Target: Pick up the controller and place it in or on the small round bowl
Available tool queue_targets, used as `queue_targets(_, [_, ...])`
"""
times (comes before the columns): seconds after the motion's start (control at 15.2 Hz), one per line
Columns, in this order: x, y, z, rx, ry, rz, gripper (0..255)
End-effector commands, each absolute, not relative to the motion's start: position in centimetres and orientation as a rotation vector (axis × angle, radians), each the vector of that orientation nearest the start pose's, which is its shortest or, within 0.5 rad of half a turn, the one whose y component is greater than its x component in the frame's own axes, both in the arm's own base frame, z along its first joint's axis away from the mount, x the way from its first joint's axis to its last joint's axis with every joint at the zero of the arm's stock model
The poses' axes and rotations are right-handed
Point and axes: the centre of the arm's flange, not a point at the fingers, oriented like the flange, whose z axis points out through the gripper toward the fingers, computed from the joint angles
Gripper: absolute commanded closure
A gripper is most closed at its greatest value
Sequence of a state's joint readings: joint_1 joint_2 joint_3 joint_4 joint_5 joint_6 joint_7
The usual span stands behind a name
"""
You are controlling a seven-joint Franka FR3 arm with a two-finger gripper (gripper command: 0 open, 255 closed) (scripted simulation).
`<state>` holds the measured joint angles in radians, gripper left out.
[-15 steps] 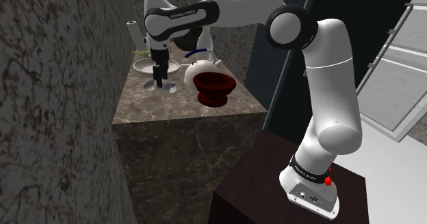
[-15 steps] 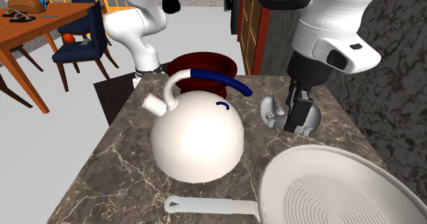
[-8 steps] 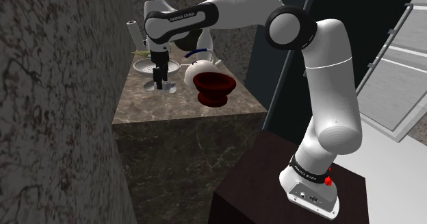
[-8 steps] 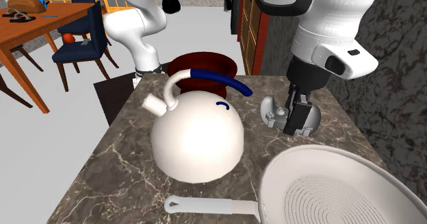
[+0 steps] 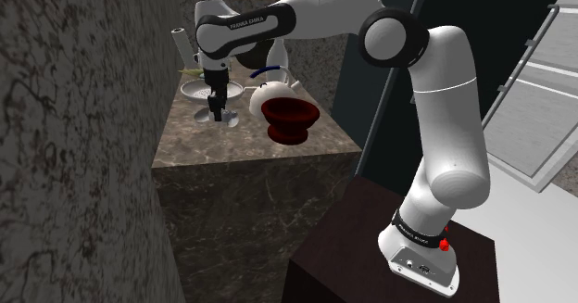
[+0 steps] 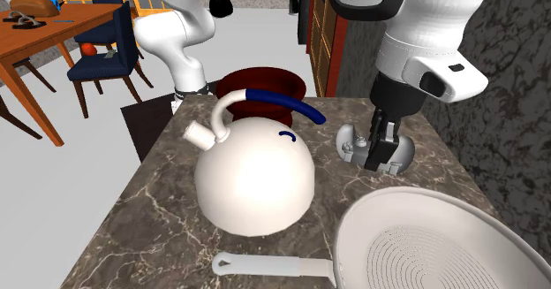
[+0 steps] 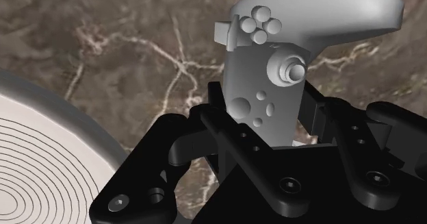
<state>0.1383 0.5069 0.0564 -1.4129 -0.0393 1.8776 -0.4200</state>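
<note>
We read the controller (image 7: 287, 65) as smooth matt grey, plastic-like; counter (image 6: 159, 208) is veined brown stone, polished; bowl (image 5: 291, 116) dark red with a slight sheen; kettle (image 6: 256, 177) smooth white; pan (image 6: 441, 243) white, finely ridged; table (image 6: 53, 35) wood.

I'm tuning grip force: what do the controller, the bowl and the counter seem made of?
The controller is plain matte grey, evenly shaded; material open, perhaps plastic. The bowl is dark red, smooth, faintly shiny; maybe glazed ceramic. The counter looks like brown stone with pale veins, marble-like.
</note>
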Motion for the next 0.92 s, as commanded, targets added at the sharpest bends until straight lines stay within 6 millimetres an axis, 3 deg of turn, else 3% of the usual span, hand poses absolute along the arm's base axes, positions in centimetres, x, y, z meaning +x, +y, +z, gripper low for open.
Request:
queue_targets(0.0, [68.7, 12.5, 40.5, -2.996, -0.961, 0.066, 255])
queue_targets(0.13, [68.7, 12.5, 40.5, -2.996, -0.961, 0.066, 255])
queue_targets(0.86, [68.7, 12.5, 46.3, -2.996, -0.961, 0.066, 255])
